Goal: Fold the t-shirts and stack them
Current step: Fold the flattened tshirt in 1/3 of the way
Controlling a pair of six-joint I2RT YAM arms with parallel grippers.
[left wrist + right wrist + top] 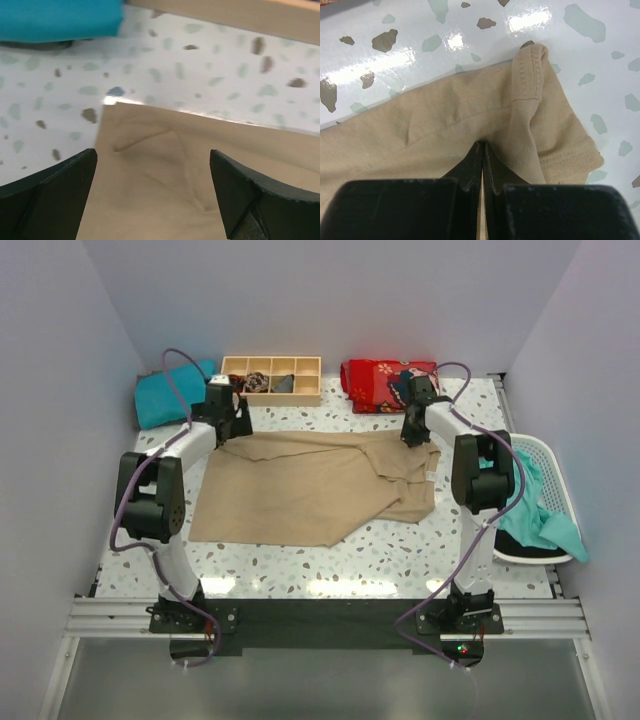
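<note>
Status, near to far.

Mid-worktop (300, 565): the tan t-shirt (300, 490) is lying mostly flat and isn't a folded packet yet. I'm reading this as early in its fold, with only the right-hand part doubling over itself.

To my right, a loose teal t-shirt (535, 515) is hanging out of the white basket (548, 452), so that one is waiting untouched.

At the tan t-shirt's far edge:
- My left fingers (153, 155) are standing spread wide over the far-left corner. They're gripping nothing, and the cloth is lying flat beneath them.
- My right fingers (482, 146) are clenched tight, tips down in the cloth beside the sleeve cuff. I can't tell whether they're actually nipping a fold, because the tips are hiding it.

Far row: a folded teal t-shirt (165, 395) is sitting on a dark folded one in the far-left corner, and they're looking like the start of the stack. The wooden tray (270, 378) and red cloth (380, 385) beside it aren't part of my job.

So I'm judging it as two done, one in progress and at least one to go. The tan one isn't stacked yet.

Axis: the tan t-shirt's long axis is running left-right across the worktop, hem pointing to my left, sleeve and shoulder end pointing right.
</note>
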